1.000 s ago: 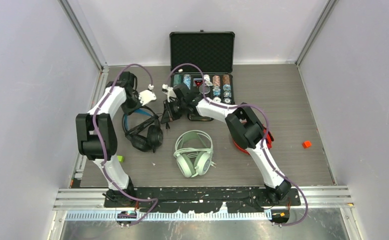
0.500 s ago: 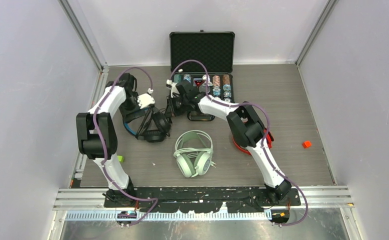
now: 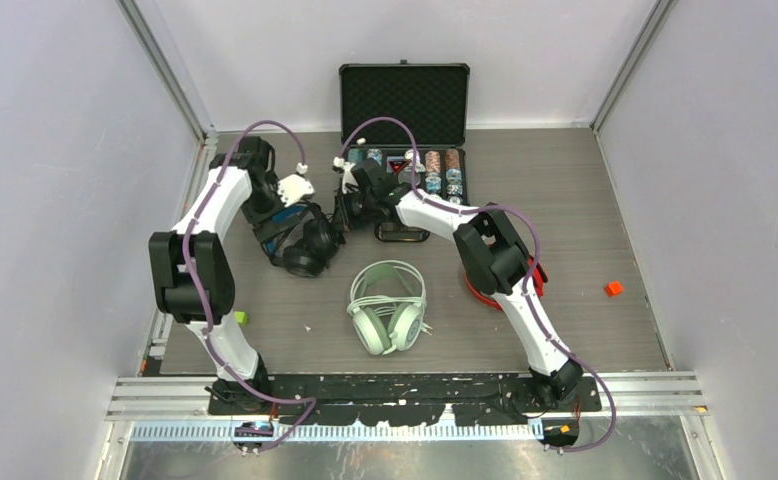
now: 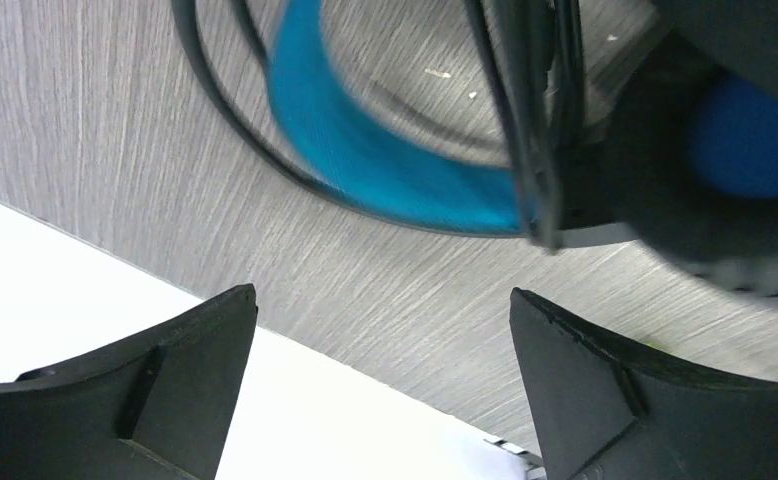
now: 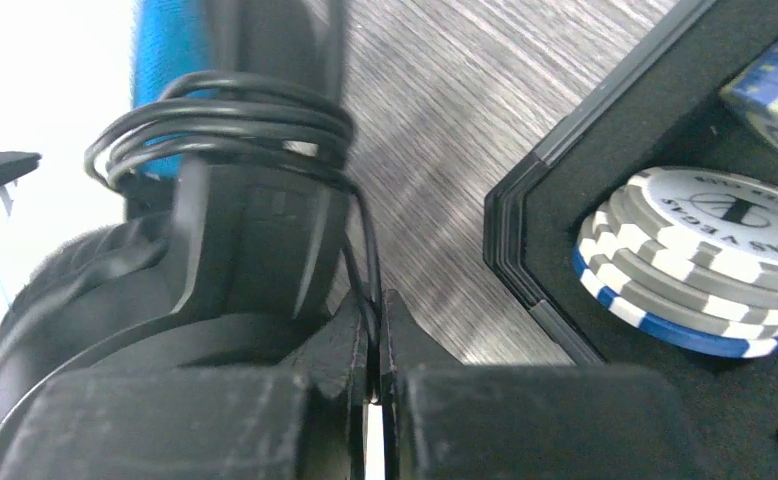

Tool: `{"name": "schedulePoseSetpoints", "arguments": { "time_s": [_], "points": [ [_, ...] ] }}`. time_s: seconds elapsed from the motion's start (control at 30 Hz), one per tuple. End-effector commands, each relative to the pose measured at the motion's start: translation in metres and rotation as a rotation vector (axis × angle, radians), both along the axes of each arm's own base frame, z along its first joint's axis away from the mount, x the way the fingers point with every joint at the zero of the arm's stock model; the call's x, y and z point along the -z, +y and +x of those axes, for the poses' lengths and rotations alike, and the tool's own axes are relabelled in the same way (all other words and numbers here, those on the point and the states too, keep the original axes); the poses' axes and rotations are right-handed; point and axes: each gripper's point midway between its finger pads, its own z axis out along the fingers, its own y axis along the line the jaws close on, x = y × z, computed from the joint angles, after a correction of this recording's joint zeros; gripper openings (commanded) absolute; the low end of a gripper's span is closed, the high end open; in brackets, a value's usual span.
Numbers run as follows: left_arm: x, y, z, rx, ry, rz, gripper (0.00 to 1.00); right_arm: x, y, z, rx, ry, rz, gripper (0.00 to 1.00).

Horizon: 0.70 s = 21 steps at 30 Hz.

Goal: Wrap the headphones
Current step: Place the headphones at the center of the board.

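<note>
The black headphones (image 3: pixel 301 238) with a blue-lined headband (image 4: pixel 365 165) lie at the left of the table, their black cable (image 5: pixel 233 118) coiled round the band above one ear cup. My left gripper (image 3: pixel 291 198) hangs just above them, open and empty (image 4: pixel 383 292). My right gripper (image 3: pixel 349 207) is beside them on the right, shut on a strand of the black cable (image 5: pixel 375 300). The mint-green headphones (image 3: pixel 388 305) lie mid-table with their white cable wrapped. The red headphones (image 3: pixel 536 276) are mostly hidden behind the right arm.
An open black case (image 3: pixel 404 104) holding poker chips (image 5: pixel 700 265) stands at the back, close behind my right gripper. A small orange block (image 3: pixel 614 288) lies far right, a small green piece (image 3: pixel 240 317) near the left arm's base.
My left gripper has opened and let go of the black headphones. The headphones have shifted back and right, toward my right gripper, which stays shut on the cable.
</note>
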Motion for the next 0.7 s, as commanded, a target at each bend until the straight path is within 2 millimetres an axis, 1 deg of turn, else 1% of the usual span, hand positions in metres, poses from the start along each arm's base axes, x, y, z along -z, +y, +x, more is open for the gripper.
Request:
{"name": "schedulePoseSetpoints", "arguments": {
  "time_s": [0.0, 0.07, 0.1, 0.13, 0.2, 0.3, 0.4, 0.43, 0.47, 0.5, 0.53, 0.6, 0.67],
  "points": [
    [-0.025, -0.017, -0.004, -0.046, -0.047, -0.073, 1.00, -0.032, 0.011, 0.013, 0.012, -0.092, 0.041, 0.03],
    [-0.029, -0.020, -0.001, -0.072, -0.077, -0.074, 1.00, -0.035, 0.011, 0.013, 0.012, -0.093, 0.041, 0.02],
    [-0.039, -0.026, 0.004, -0.122, -0.127, -0.101, 1.00, -0.042, 0.013, 0.013, 0.009, -0.104, 0.048, 0.02],
    [-0.046, -0.029, 0.008, -0.153, -0.160, -0.125, 1.00, -0.043, 0.014, 0.013, 0.009, -0.106, 0.047, 0.02],
    [-0.064, -0.028, 0.021, -0.261, -0.251, -0.156, 1.00, -0.046, 0.017, 0.010, 0.001, -0.108, 0.044, 0.02],
    [-0.091, -0.008, 0.037, -0.524, -0.370, -0.154, 1.00, -0.049, 0.023, 0.005, -0.006, -0.118, 0.041, 0.02],
    [-0.115, 0.013, 0.039, -0.796, -0.441, -0.177, 1.00, -0.048, 0.032, -0.006, -0.016, -0.115, 0.037, 0.02],
    [-0.122, 0.018, 0.037, -0.891, -0.447, -0.205, 1.00, -0.047, 0.036, -0.011, -0.023, -0.112, 0.034, 0.02],
    [-0.130, 0.029, 0.035, -0.990, -0.460, -0.234, 1.00, -0.044, 0.038, -0.016, -0.025, -0.110, 0.025, 0.02],
    [-0.131, 0.033, 0.032, -1.071, -0.456, -0.278, 1.00, -0.041, 0.041, -0.021, -0.027, -0.108, 0.018, 0.02],
    [-0.131, 0.032, 0.029, -1.104, -0.444, -0.330, 1.00, -0.038, 0.043, -0.025, -0.027, -0.106, 0.011, 0.02],
    [-0.129, 0.024, 0.025, -1.101, -0.420, -0.422, 1.00, -0.033, 0.049, -0.034, -0.024, -0.098, -0.002, 0.02],
    [-0.125, 0.010, 0.018, -1.062, -0.389, -0.491, 0.99, -0.031, 0.056, -0.045, -0.024, -0.087, -0.003, 0.02]
  ]
}}
